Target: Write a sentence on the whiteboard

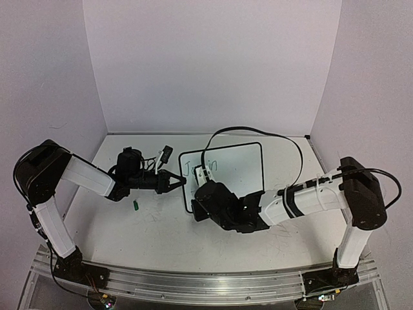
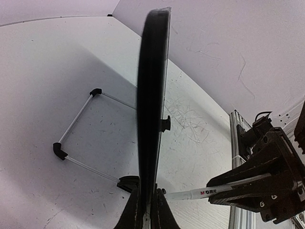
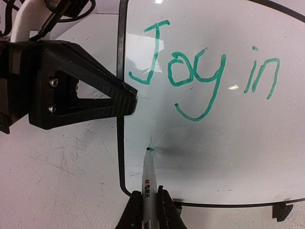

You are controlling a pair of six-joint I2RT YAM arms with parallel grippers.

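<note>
The whiteboard (image 1: pixel 235 169) stands on the table between my two arms. On it the sentence (image 3: pixel 190 78) reads "Joy in" in green, on one line. My left gripper (image 1: pixel 182 182) is shut on the board's left border (image 3: pixel 120 71); its black fingers (image 3: pixel 81 93) show in the right wrist view. In the left wrist view the border (image 2: pixel 152 95) runs edge-on up from the left gripper (image 2: pixel 147 212). My right gripper (image 3: pixel 148 207) is shut on a white marker (image 3: pixel 148 179). The marker's green tip (image 3: pixel 148 150) touches the board below the "J", at a small green dot.
A small green cap (image 1: pixel 136 205) lies on the table left of the board. A black cable (image 1: pixel 258 132) arcs over the board's far edge. A thin wire frame with black corners (image 2: pixel 76 124) shows beside the board. Grey scribbles (image 2: pixel 190 124) mark the table.
</note>
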